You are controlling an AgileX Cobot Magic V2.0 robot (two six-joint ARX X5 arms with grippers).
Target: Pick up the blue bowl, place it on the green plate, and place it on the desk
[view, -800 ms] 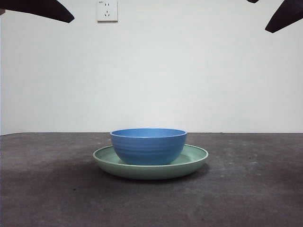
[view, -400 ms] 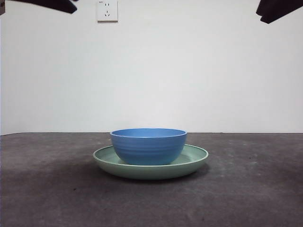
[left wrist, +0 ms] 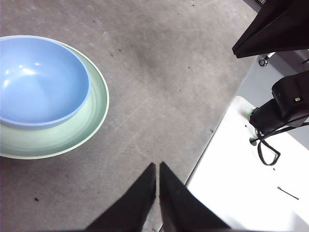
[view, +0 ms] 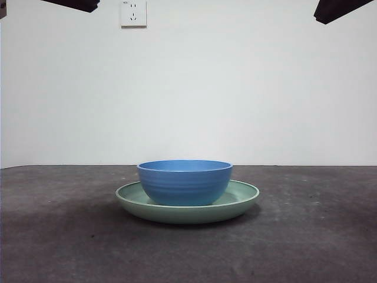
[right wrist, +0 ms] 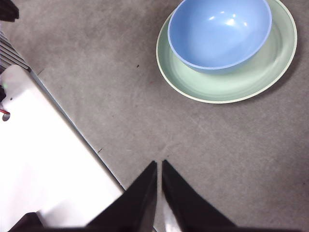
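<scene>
The place looked like a robotics lab or test room, not a home. A bare white wall (view: 235, 88) filled the far side of the front view, unadorned except for one white wall socket (view: 133, 13) high up towards the left. The desk (view: 306, 236) was a plain dark grey-brown matte surface, scuffed and mottled, with nothing domestic about it. In the left wrist view a white panel (left wrist: 231, 183) ran along the desk's edge, and on it sat a black device (left wrist: 285, 101) with a looped black cable (left wrist: 266, 152), the look of mounted equipment. A similar white panel (right wrist: 43, 159) edged the desk in the right wrist view.
</scene>
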